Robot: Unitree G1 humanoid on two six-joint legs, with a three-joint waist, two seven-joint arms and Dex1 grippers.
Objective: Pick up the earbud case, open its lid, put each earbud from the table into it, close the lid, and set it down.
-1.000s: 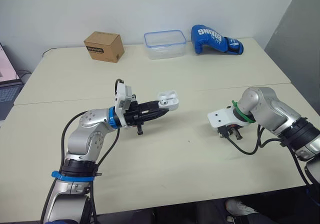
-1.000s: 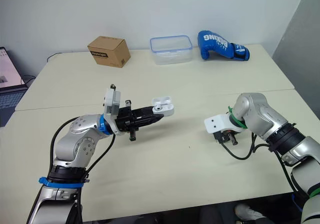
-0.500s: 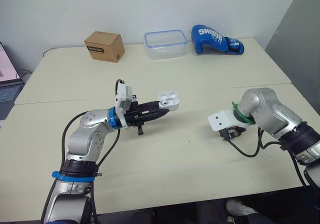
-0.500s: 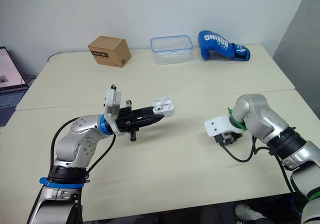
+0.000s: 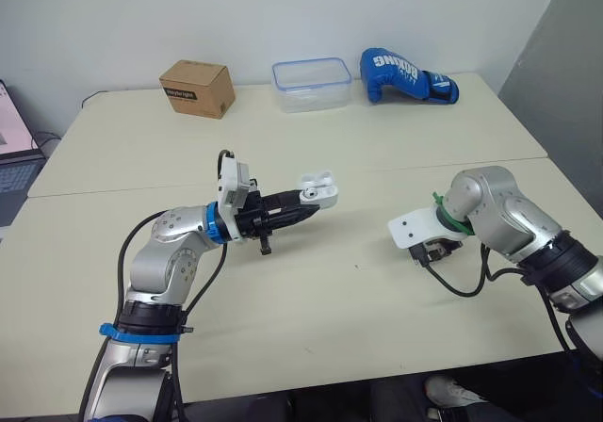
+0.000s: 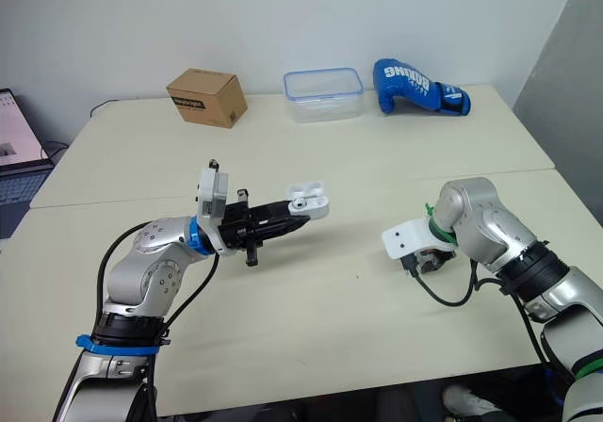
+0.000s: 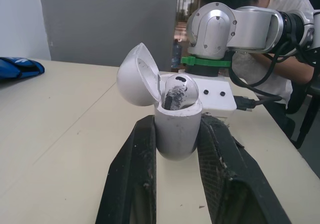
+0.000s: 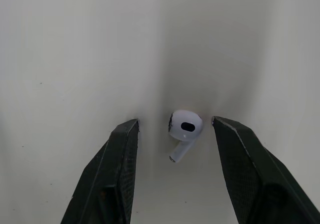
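**While the case is being held open: one earbud seated, one lying on the table**

Where the pale table (image 5: pixel 301 328) is running closest to the robot, the entries are beginning on the right side.

1. The right gripper (image 8: pixel 175 124) is pointing down at the tabletop. Its black fingers (image 8: pixel 112 174) are standing spread and released, gripping nothing.
2. A loose earbud (image 8: pixel 186 128), white, is lying flat on the table between those fingers. It is touching neither of them.
3. Farther in and to the left, the left gripper (image 7: pixel 177 119) is reaching toward the middle of the table and hanging clear of the surface. Its jaws are clenching the earbud case (image 7: pixel 175 136) by the lower body, one finger on each side.
4. The lid (image 7: pixel 136 74) is standing hinged open and tipped back from the case mouth.
5. A second earbud (image 7: pixel 179 91) is sitting in the case, with its rounded head showing above the rim.
6. Three things are resting along the far edge, each apart from the next:
   - a cardboard box (image 5: pixel 196 88) at the left;
   - a clear container (image 5: pixel 311 84) with a blue rim in the middle;
   - a blue boxing glove (image 5: pixel 407 73) at the right.
7. A laptop (image 5: pixel 14 172) is showing partly at the left, off the table.
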